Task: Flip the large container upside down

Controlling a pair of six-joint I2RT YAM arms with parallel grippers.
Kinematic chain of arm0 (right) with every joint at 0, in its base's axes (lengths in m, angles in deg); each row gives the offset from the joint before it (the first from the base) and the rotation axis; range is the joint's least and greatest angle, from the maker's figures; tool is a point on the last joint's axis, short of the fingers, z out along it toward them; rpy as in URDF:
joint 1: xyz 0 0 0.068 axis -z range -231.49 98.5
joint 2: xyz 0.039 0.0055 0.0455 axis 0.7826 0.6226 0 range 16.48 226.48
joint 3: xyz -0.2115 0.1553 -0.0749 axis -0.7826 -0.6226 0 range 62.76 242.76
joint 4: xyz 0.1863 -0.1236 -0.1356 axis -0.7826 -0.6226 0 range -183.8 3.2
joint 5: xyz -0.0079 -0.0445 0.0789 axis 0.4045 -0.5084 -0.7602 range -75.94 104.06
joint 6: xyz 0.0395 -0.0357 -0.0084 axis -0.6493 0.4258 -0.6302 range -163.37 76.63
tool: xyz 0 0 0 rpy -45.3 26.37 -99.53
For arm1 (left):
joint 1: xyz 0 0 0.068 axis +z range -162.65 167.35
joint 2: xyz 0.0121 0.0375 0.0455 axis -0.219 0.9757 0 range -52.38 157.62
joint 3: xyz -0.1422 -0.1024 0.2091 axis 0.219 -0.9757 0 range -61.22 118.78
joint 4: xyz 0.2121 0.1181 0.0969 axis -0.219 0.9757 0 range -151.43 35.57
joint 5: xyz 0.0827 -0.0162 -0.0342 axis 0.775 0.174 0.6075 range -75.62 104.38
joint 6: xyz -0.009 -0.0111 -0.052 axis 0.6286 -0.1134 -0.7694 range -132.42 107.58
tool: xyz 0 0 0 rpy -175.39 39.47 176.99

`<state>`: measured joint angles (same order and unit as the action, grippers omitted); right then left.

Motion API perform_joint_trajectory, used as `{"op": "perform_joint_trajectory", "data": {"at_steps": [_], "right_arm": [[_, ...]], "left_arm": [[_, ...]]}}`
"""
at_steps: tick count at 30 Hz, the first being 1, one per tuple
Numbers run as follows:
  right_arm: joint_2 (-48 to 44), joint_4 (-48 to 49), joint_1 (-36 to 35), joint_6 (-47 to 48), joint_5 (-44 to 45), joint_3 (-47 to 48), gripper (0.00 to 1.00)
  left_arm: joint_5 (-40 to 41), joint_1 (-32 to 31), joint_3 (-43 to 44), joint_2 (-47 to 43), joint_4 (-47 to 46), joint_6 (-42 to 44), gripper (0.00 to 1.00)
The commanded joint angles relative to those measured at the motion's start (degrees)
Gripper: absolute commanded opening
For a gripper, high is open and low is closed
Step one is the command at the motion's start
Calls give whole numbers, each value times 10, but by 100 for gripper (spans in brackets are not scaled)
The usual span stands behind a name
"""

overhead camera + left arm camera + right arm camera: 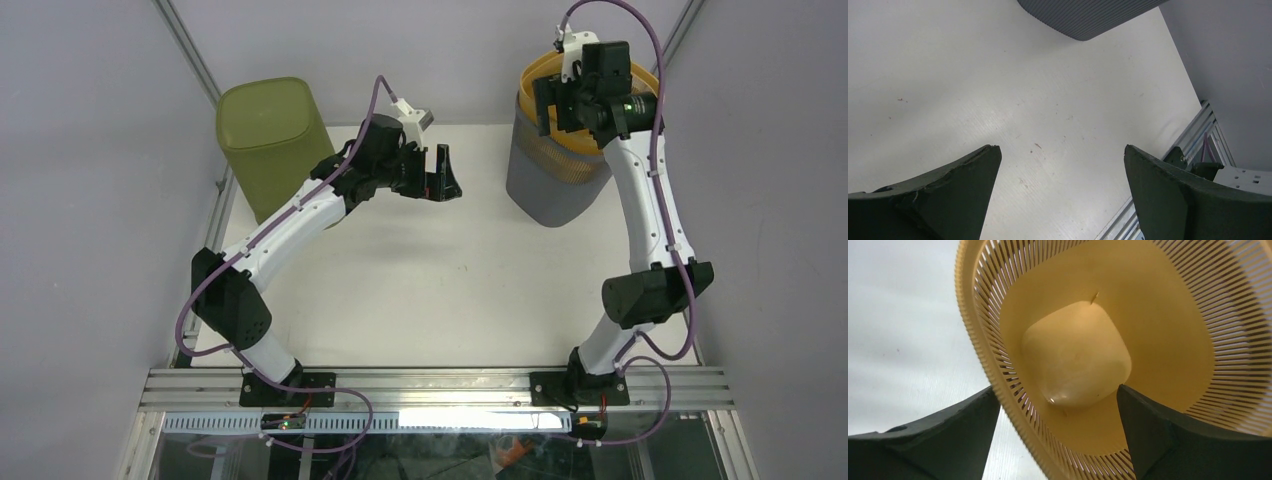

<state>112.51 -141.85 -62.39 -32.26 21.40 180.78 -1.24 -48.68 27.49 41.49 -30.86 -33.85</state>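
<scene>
At the far right corner of the table point(430, 290) stands the large container point(555, 185), mouth up, with a grey ribbed wall outside and a yellow slotted lining inside. I take this to be the task's thing because the right arm is working over it; the green bin point(270, 140) at the far left is right beside the left arm.

The right gripper point(562, 100) hangs over the container's near rim. Seen from its wrist, the right gripper point(1058, 390) is spread wide and astride that rim, one finger outside the wall and the other inside the bowl, pinching nothing. The left gripper point(440, 180) hovers above bare table mid-field, also spread wide and holding nothing, and the container's grey wall point(1088, 17) shows only at the top edge of its wrist view.

The container looks like thin moulded plastic, so probably light, but bulky next to the fingers, smooth, and springy at the slotted rim. That rim seems the only part narrow enough to pinch, and a grip there would sit well off-centre. I cannot tell whether the yellow part is a loose insert; if it is, it could fall out once tipped, so clamping both layers together seems wise
</scene>
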Motion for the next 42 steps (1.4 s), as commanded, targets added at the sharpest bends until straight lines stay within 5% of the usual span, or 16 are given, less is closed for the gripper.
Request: {"op": "perform_joint_trajectory", "data": {"at_steps": [1,9,13,18,23,30,42], "right_arm": [[8,-23,27,4,-101,55,84],[6,-33,30,-1,-145,56,39],[-7,-43,26,-14,-170,50,0],[-21,-44,8,-60,-122,73,0],[-24,-54,-53,-129,-42,104,0],[-25,-29,-174,-192,70,87,0],[-45,8,-205,-213,74,25,0]], "left_arm": [[-16,-4,0,-13,-22,15,99],[-12,-4,-8,-16,-22,18,99],[-18,-4,4,-12,-23,12,99],[-90,-4,43,2,-20,-7,99],[-69,-3,91,3,-26,-54,99],[-82,11,119,20,-88,-202,98],[-80,17,42,36,-198,-336,75]]}}
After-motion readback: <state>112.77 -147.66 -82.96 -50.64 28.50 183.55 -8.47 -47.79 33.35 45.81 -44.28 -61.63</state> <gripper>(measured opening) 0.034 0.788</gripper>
